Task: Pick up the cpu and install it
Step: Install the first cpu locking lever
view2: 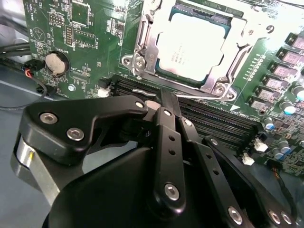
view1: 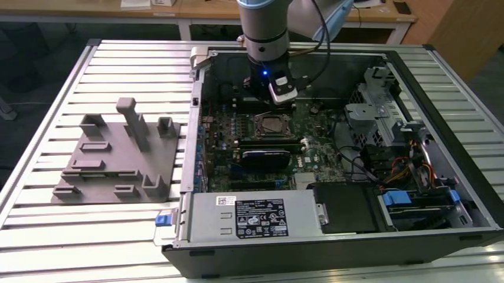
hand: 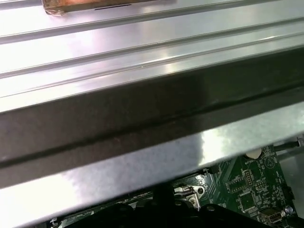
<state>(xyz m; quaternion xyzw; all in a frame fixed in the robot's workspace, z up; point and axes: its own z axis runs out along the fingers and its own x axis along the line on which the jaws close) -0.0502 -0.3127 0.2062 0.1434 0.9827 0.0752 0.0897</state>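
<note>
Exterior view, from its left to its right.

Surface (view1: 47,106): ribbed metal slats, pale grey, carrying everything listed.

Grey fixture plate (view1: 118,159): lies flat on the surface at the exterior view's left, with several upright grey blocks and low brackets standing on it. Just beside the open case, apart from the arm.

Computer case (view1: 441,236): lying on its side, lid off, interior exposed. A silver power supply (view1: 252,217) with a printed label sits along the near edge; a blue latch tab (view1: 163,219) juts from its near-left corner.

Motherboard (view1: 236,127): green, on the case floor.

Cpu (view1: 273,124): seated flat inside the metal socket frame (view2: 142,52) at mid-board; silvery top facing up, also seen in the second wrist view (view2: 192,45). Nothing touches it.

Hand (view1: 282,97): hangs on the arm above the board, just behind the cpu in the exterior view. In the second wrist view its black linkages (view2: 166,142) converge toward the memory slots (view2: 213,116) beside the socket; it holds nothing, and its fingertips are shut together.

Drive cage and cables (view1: 393,135): at the exterior view's right of the case.
</note>
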